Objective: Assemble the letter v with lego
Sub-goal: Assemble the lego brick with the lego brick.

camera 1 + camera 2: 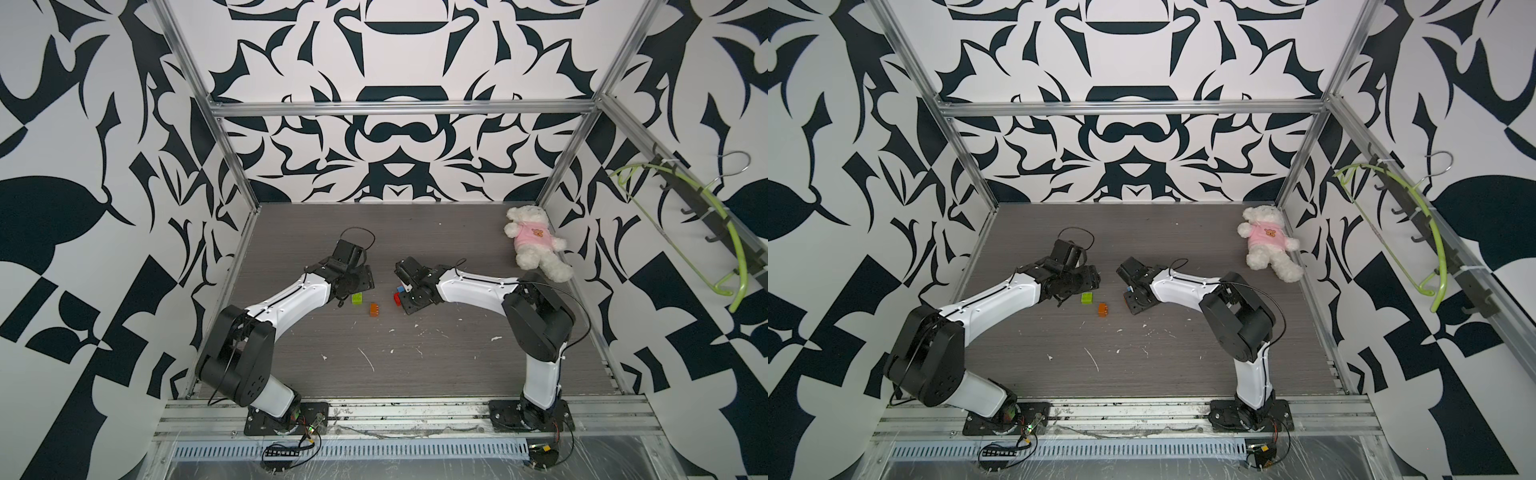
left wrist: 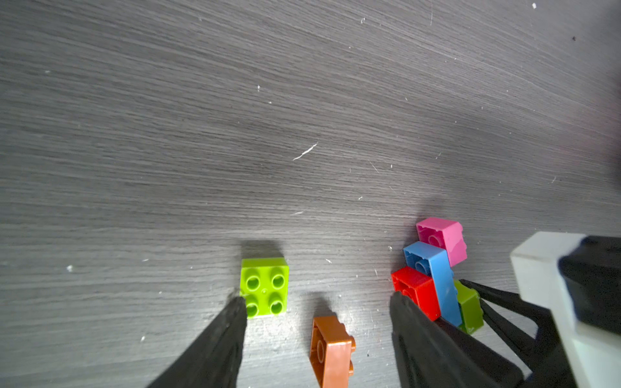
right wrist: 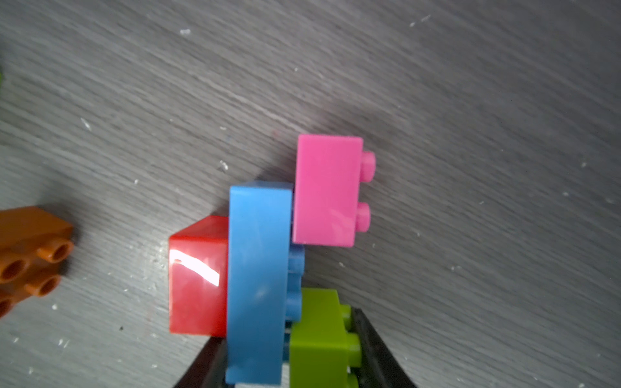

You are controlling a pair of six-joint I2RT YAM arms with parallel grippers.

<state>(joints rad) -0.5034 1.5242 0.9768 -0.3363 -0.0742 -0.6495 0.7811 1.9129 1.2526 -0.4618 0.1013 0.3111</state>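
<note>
Near the table middle, in a top view, the loose lime brick lies at ten o'clock from the orange brick. Left wrist view: my left gripper stands apart and empty, orange brick between its fingers. Right wrist view: my right gripper clamps the red-blue-pink-lime letter v.

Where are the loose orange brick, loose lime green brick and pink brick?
loose orange brick (image 2: 334, 359), left wrist view, smooth side.
loose lime green brick (image 2: 264, 287), left wrist view, studded top.
pink brick (image 3: 327, 189), right wrist view, smooth side.

No legible text anywhere
</note>
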